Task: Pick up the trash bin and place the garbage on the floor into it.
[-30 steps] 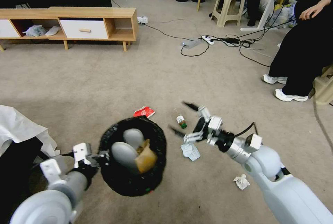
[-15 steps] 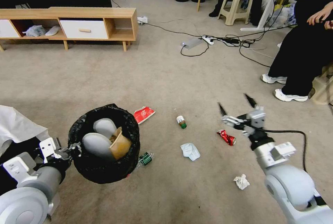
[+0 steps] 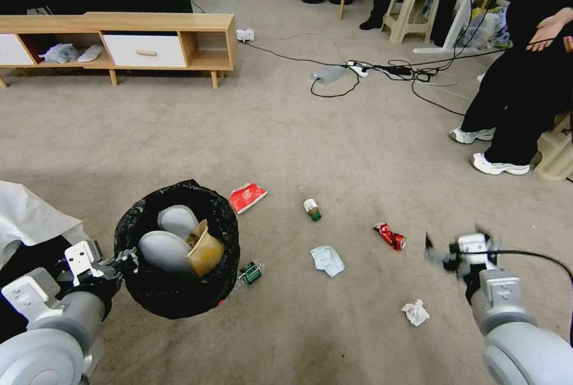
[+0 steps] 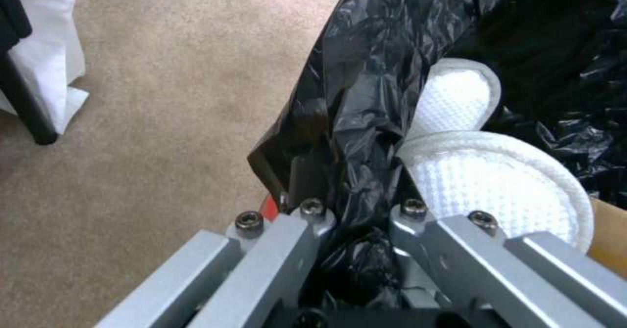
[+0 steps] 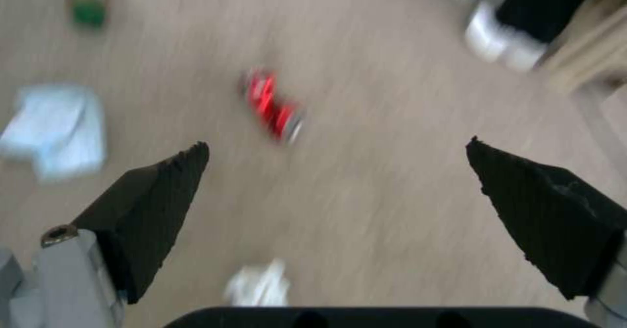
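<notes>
Though blurred, right hand point(image 5: 336, 164) agape.

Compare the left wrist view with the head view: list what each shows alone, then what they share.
Left wrist view alone: the left hand pinching the black liner at the rim, and a bit of red below it.

Head view alone: the red carton, bottle, crushed can, tissues, and the right hand above the floor.

Both: the trash bin, white pads inside, carpet.
</notes>
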Controlling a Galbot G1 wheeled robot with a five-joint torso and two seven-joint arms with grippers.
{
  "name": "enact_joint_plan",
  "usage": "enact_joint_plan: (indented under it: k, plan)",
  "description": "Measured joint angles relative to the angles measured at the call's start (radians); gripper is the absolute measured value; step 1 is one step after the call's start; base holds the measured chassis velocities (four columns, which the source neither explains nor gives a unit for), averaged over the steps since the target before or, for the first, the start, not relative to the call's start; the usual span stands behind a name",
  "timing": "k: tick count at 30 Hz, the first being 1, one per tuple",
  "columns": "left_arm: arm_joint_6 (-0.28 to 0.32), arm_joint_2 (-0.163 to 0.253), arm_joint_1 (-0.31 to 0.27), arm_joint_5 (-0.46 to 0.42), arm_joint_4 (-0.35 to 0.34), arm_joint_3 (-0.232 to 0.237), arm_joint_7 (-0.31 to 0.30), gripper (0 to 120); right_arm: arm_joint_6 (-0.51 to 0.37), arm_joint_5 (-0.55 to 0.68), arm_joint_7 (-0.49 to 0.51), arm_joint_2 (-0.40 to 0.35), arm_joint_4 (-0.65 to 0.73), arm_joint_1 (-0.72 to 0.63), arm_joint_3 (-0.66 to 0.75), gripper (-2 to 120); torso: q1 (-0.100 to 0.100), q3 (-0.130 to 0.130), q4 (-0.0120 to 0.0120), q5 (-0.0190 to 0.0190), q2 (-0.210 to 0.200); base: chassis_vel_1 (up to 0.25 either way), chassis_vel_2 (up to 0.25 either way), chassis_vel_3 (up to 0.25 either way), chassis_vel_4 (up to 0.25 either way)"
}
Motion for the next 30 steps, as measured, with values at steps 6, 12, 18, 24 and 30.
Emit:
enact_joint_plan:
  k: [6,12,18,24,30]
  plan:
    - [-0.003,-0.005,0.010,-0.001,-0.015,-0.009,0.001,4,-0.026,0.054,-0.019,0.000,-0.098,0.044,-0.041,100,0.000,0.000,0.0001,0.0001,0.000,0.000,0.000,0.000,0.000]
    - [-0.006,-0.010,0.004,0.000,-0.015,-0.028,0.002,4,-0.021,0.068,-0.044,0.004,-0.186,0.060,-0.087,100,0.000,0.000,-0.0001,-0.0001,0.000,0.000,0.000,0.000,0.000]
    - [-0.011,-0.017,-0.004,0.002,0.002,-0.045,0.003,4,-0.016,0.066,-0.074,0.018,-0.261,0.097,-0.132,100,0.000,0.000,-0.0001,-0.0001,0.000,0.000,0.000,0.000,0.000]
    - [-0.015,-0.018,0.002,0.001,0.010,-0.060,0.009,4,-0.011,0.074,-0.102,0.050,-0.392,0.178,-0.189,100,0.000,0.000,0.0000,-0.0001,0.000,0.000,0.000,0.000,0.000]
    - [-0.015,-0.020,-0.001,0.002,0.016,-0.052,0.010,4,-0.009,0.068,-0.144,0.083,-0.474,0.229,-0.213,100,0.000,0.000,0.0000,-0.0002,0.000,0.000,0.000,0.000,0.000]
